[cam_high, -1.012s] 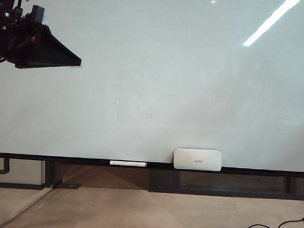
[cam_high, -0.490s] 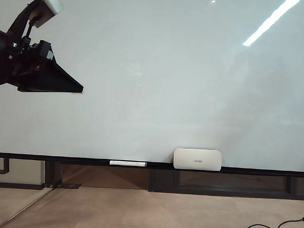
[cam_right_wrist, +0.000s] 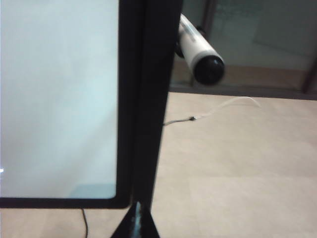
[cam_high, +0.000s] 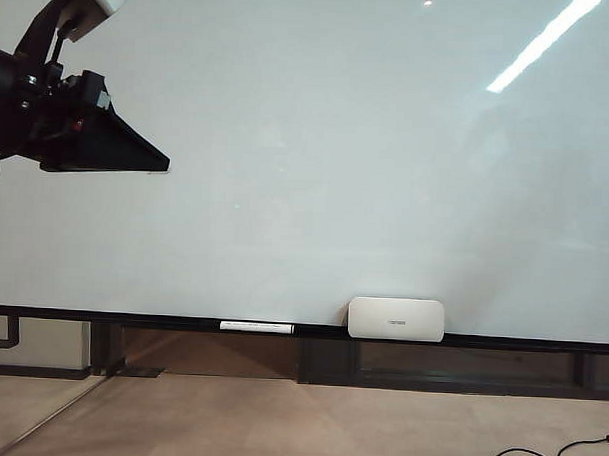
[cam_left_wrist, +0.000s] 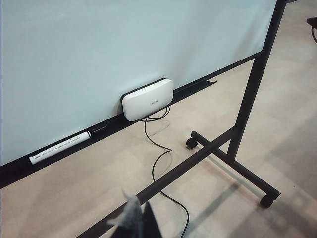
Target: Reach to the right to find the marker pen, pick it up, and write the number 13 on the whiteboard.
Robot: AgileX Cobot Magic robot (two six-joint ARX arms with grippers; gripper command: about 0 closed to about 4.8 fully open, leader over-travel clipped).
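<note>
1. Marker pen (cam_left_wrist: 60,147): lies on the whiteboard's (cam_high: 337,169) bottom ledge, near the white box (cam_left_wrist: 147,99) (parked, not yet gripped).
2. Right gripper (cam_right_wrist: 136,223): jaws pressed together and empty, at the whiteboard's frame post (cam_right_wrist: 148,99), below a black-ended white pen (cam_right_wrist: 200,49).
3. Left gripper (cam_high: 137,152): in front of the whiteboard's upper left; its jaws are shut and empty.

No lettering can be read with certainty. The white box (cam_left_wrist: 147,99) on the whiteboard (cam_left_wrist: 99,49) ledge bears a small grey mark, too small to decipher. The pen (cam_left_wrist: 60,148) lying on the ledge carries dark print, likewise illegible.
</note>
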